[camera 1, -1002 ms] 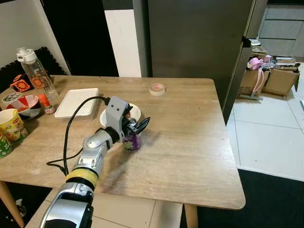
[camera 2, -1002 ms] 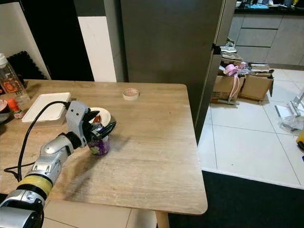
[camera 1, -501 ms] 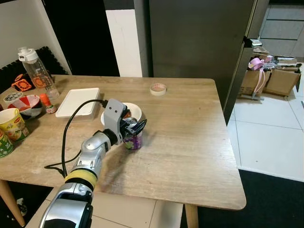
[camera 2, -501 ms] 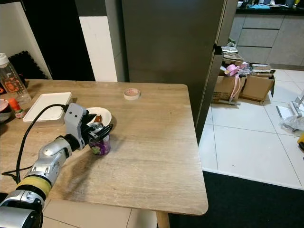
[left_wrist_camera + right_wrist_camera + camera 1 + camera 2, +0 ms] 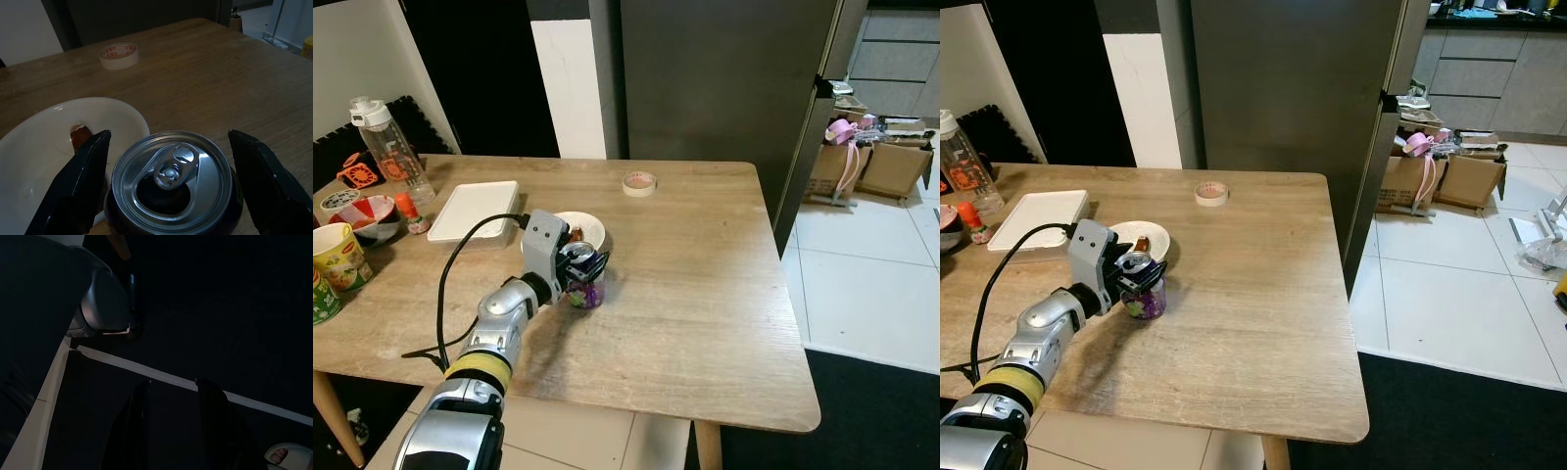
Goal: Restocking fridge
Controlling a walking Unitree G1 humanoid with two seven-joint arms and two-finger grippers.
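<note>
Left wrist view: an opened purple aluminium drink can is seen standing on the light wooden table, just beside a shallow white ceramic bowl. The left gripper is placed around the can, its black fingers closed on it from either side. Behind the table a tall dark grey fridge is shown closed. The right gripper hangs in shadow, fingers narrowly parted
</note>
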